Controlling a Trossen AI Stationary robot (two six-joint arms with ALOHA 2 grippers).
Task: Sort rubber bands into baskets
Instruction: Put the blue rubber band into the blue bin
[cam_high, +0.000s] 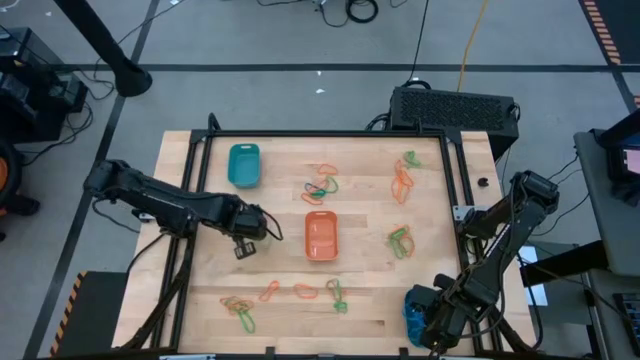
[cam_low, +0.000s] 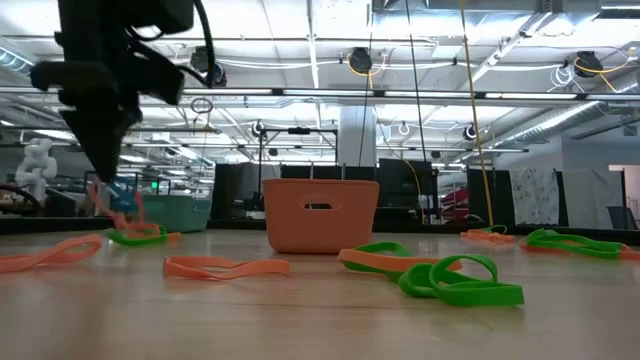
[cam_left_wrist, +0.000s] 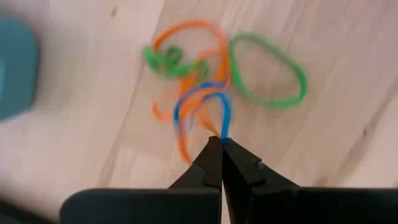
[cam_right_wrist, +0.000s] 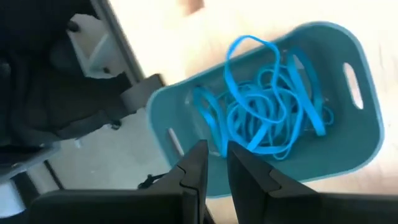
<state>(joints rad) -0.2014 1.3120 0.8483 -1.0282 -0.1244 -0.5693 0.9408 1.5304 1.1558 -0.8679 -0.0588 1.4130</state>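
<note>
Left arm pinches a blue band while the right hangs over a teal basket of blue ones.

The orange basket (cam_high: 320, 236) sits mid-table. To its left, the left gripper (cam_left_wrist: 221, 142) has its fingers pressed together on a blue rubber band (cam_left_wrist: 202, 106), with orange bands and a green loop (cam_left_wrist: 268, 70) tangled just beyond. A teal basket (cam_high: 243, 164) stands up and left of the orange one. Down and right of it, at the table's corner, the right gripper (cam_right_wrist: 216, 149) hovers with a narrow gap between its fingers over a second teal basket (cam_right_wrist: 364, 134) filled with blue bands (cam_right_wrist: 264, 115); nothing is held. Loose rubber bands (cam_high: 320, 183) lie scattered all round.
</note>
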